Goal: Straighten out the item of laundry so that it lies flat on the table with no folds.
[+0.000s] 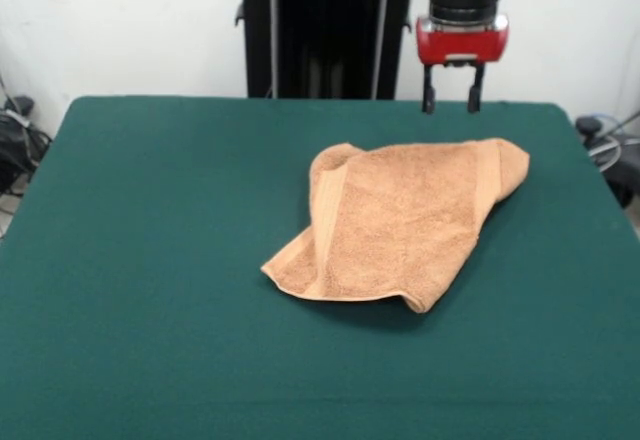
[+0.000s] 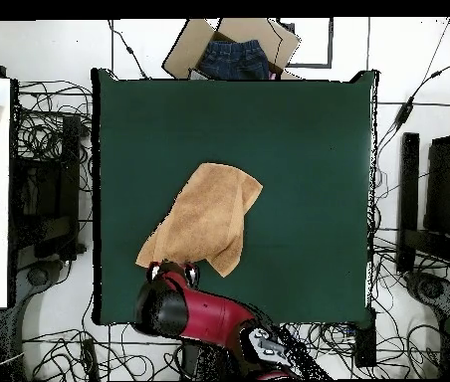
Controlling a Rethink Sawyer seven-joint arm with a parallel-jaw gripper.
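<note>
Clearly the gripper (image 1: 451,102) is hovering empty, fingers parted, above the far edge of the folded towel (image 1: 400,222) lying mid-table (image 1: 150,260), so it is probably lining up to pinch a doubled-over corner.

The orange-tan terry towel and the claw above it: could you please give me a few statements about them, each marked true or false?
1. The orange-tan terry towel lies fully flat with no folds. False: its edges are folded over and it is rumpled.
2. The claw hangs above the dark green felt-topped table with its fingers apart and nothing between them. True.
3. The claw grips a corner of the towel. False: it is clear of the towel and holds nothing.
4. The towel rests wholly on the table, within its edges. True.
5. In the overhead view, a cardboard box holding blue cloth sits beyond the table's edge farthest from the robot's base. True.
</note>
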